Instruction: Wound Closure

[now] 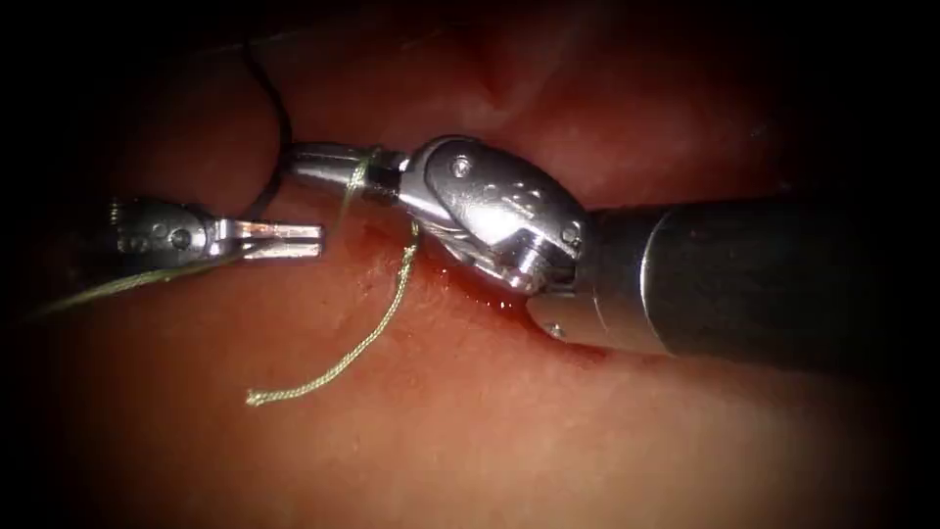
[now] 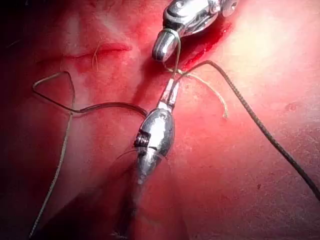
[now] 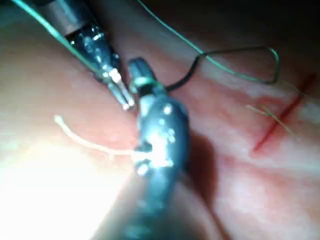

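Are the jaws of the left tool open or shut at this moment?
Shut. The left tool has its two jaws lying flat together, and the thread runs out from between them. The left wrist view shows the same.

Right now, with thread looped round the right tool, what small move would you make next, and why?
Probably reach the right tool toward the free thread end lying on the tissue and grasp it. Its shut jaws hold nothing but carry a loop of thread, while the left tool appears to hold the long strand.

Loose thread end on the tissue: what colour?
Pale yellow-green, braided look; the thread end shows best in the endoscope view, lying on the tissue.
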Robot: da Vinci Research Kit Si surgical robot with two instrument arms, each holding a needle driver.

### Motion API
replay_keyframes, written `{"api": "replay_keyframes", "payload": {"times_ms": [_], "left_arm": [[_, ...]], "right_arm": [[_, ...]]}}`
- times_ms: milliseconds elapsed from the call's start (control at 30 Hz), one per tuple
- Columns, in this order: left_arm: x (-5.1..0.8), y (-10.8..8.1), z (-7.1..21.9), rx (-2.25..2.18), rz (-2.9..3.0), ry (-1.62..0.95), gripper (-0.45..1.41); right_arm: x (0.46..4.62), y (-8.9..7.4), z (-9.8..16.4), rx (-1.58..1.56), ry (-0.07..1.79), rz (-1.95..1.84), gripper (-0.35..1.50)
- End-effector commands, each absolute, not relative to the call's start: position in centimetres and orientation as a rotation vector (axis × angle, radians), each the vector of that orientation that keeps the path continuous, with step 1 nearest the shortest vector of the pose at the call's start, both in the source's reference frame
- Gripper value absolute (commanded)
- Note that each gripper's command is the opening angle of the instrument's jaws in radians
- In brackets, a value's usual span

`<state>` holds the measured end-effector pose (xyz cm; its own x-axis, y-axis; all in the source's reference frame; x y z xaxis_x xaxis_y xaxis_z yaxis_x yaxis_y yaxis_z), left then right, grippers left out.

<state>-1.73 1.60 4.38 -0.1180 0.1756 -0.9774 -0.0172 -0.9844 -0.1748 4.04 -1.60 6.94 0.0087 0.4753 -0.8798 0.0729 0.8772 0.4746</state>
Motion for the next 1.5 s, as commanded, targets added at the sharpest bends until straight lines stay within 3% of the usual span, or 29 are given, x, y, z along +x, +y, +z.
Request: {"api": "replay_keyframes", "payload": {"times_ms": [33, 267, 900, 933, 1000, 1067, 1200, 1367, 1500], "left_arm": [[-1.76, 1.61, 4.44, -2.0, 2.245, -0.178, -0.45], [-1.71, 1.62, 4.45, -2.022, 2.237, -0.193, -0.45], [-1.62, 1.65, 4.6, -2.034, 2.222, -0.206, -0.45], [-1.64, 1.63, 4.55, -2.031, 2.22, -0.206, -0.45], [-1.66, 1.61, 4.51, -2.031, 2.218, -0.21, -0.45], [-1.69, 1.59, 4.42, -2.035, 2.212, -0.223, -0.45], [-1.73, 1.59, 4.31, -2.038, 2.204, -0.238, -0.45], [-1.71, 1.59, 4.33, -2.041, 2.206, -0.238, -0.45], [-1.71, 1.59, 4.34, -2.041, 2.206, -0.237, -0.45]], "right_arm": [[4.13, -1.58, 7.0, 0.477, 1.533, 0.296, -0.35], [4.08, -1.6, 7.0, 0.658, 1.441, 0.037, -0.01], [4.26, -1.98, 6.76, 0.803, 1.369, -0.23, 0.15], [4.3, -2.03, 6.78, 0.809, 1.344, -0.257, 0.29], [4.32, -2.05, 6.78, 0.816, 1.331, -0.266, 0.36], [4.34, -2.1, 6.8, 0.827, 1.304, -0.293, 0.69], [4.34, -2.19, 6.84, 0.853, 1.219, -0.346, 1.08], [4.32, -2.38, 6.89, 0.885, 1.093, -0.42, 1.16], [4.34, -2.48, 6.96, 0.908, 1.04, -0.466, 1.06]]}}
